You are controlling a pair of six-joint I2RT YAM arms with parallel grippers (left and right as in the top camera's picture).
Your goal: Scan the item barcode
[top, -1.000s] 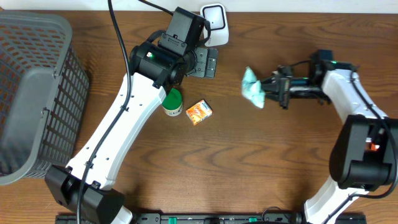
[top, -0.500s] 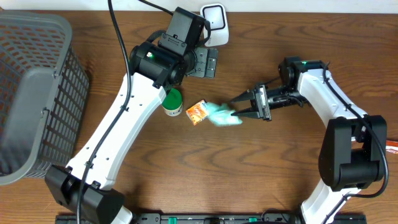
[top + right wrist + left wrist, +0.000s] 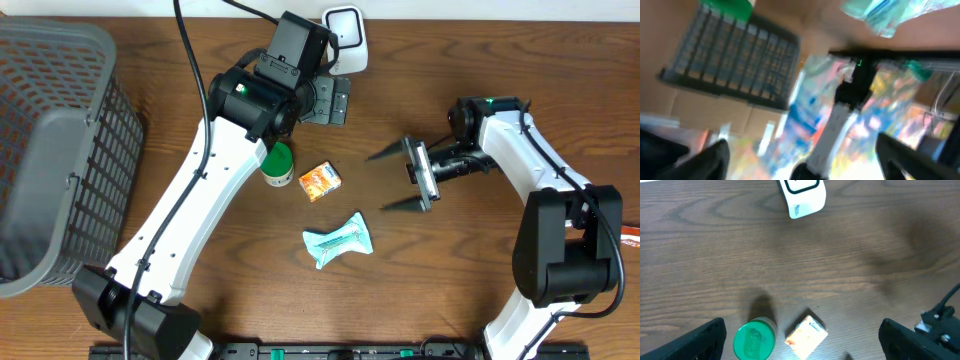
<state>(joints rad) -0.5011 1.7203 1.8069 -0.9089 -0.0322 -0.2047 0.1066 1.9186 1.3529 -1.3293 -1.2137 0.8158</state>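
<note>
The teal packet [image 3: 338,241] lies flat on the tabletop [image 3: 450,290], held by nothing, just below the small orange box [image 3: 320,181] and left of the right arm. The right fingers [image 3: 405,205] are spread wide and empty, pointing toward the packet but apart from it. The left fingers [image 3: 700,340] are also fully spread and empty, hovering near the white scanner [image 3: 345,35] above a green-lidded jar [image 3: 278,165].

Soft even light; right-wrist view motion-blurred

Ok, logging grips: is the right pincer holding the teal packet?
No, the right pincer stands open; the teal packet lies apart on the table.
</note>
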